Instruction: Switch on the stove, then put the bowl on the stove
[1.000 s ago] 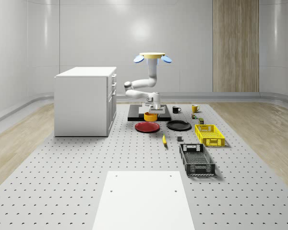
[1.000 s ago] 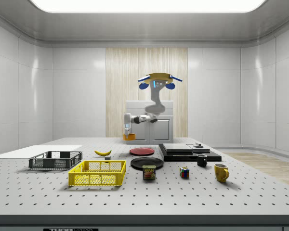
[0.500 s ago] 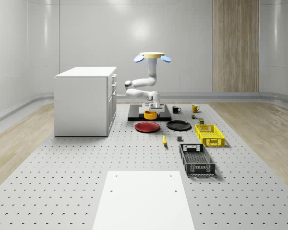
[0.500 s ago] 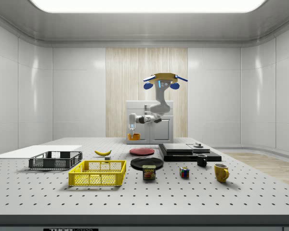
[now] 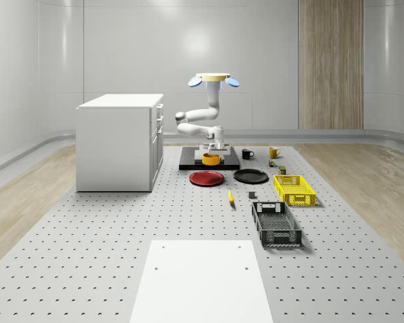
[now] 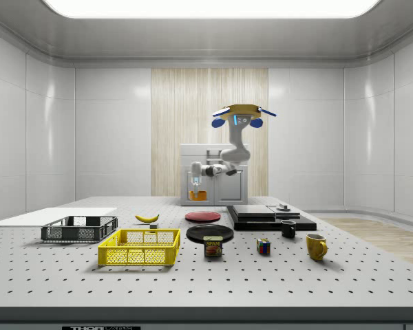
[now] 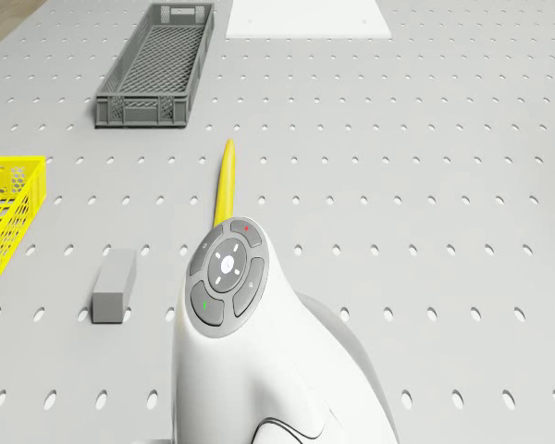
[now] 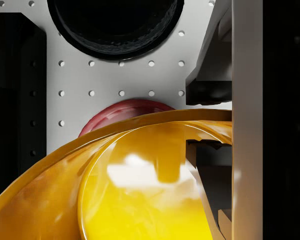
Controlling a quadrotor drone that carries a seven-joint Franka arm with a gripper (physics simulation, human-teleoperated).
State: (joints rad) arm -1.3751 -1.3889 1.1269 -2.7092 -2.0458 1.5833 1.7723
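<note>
The orange-yellow bowl [image 5: 210, 159] hangs in the air, gripped by its rim in my gripper [image 5: 212, 151], which is shut on it. In the side view the bowl [image 6: 197, 196] and gripper [image 6: 197, 184] hang above the red plate [image 6: 203, 216], to the left of the black stove [image 6: 270, 216]. In the wrist view the bowl [image 8: 140, 190] sits close under the camera, one finger [image 8: 247, 100] against its rim. The drone [image 6: 244, 113] hovers high over the stove's near end [image 5: 209, 165], its arm reaching down.
A black plate [image 5: 250, 176] lies beside the red plate [image 5: 207, 178]. The white cabinet [image 5: 118, 141] stands at the whole-scene view's left. A yellow basket [image 5: 293, 189], dark crate [image 5: 276, 224], banana [image 5: 230, 196], grey block [image 7: 114, 285] and two mugs [image 6: 288, 229] [image 6: 316, 246] are on the table.
Drone, arm and held bowl have moved to the side view's right, toward the stove; in the whole-scene view the bowl has moved farther back. The bowl stays gripped.
</note>
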